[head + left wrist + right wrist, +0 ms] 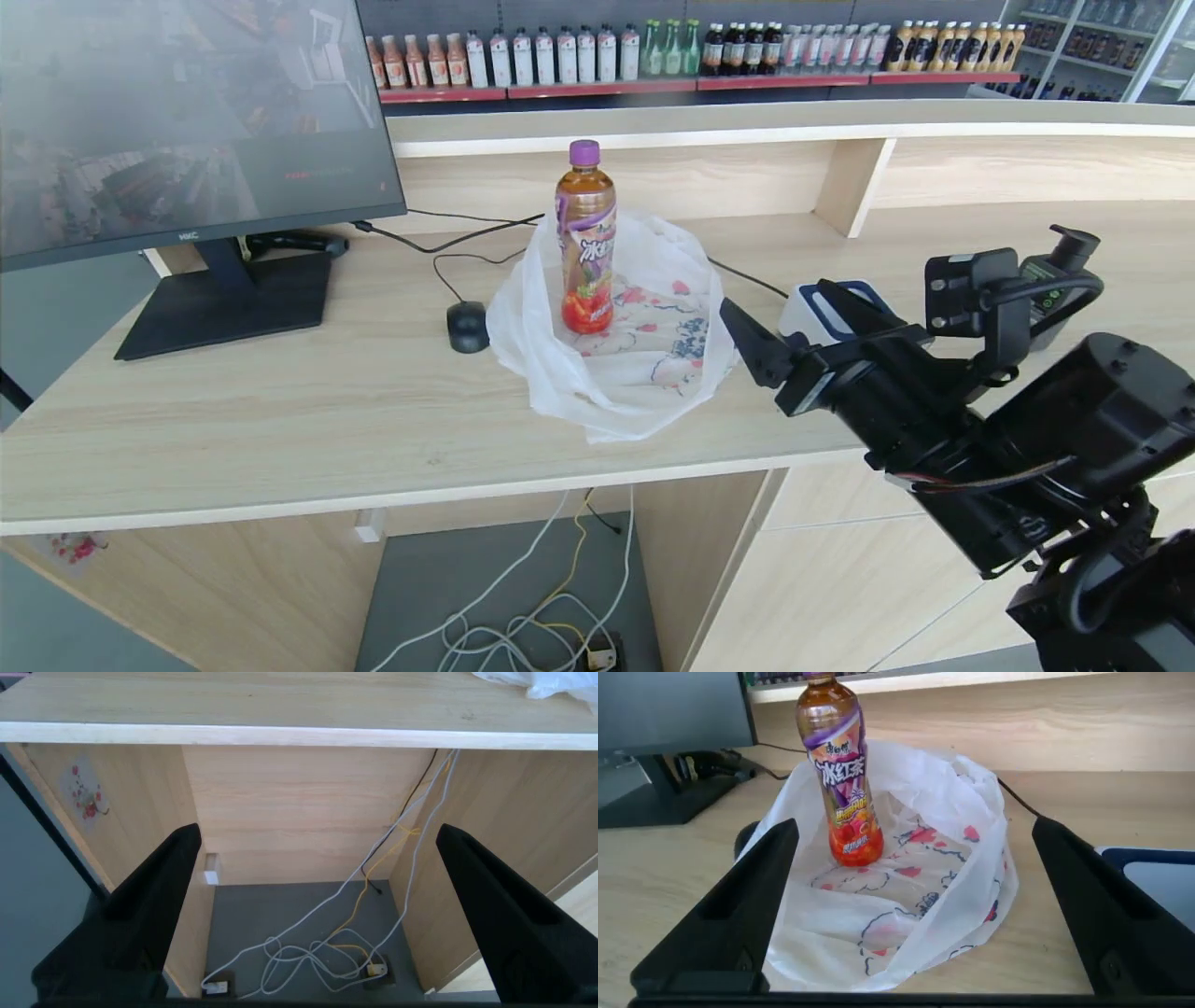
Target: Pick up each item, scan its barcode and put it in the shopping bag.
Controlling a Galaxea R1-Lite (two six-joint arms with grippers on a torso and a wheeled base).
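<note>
1. Shop, checkout area
2. Back wall shelves [784,81] with red edge strips, packed with rows of bottled drinks [560,56]
3. Long light-wood counter [280,401] with a raised back ledge
4. Monitor [187,121] and mouse [467,327] on the counter, till-style
5. White-and-blue scanner [805,317] just beside a plastic shopping bag [653,373]
</note>
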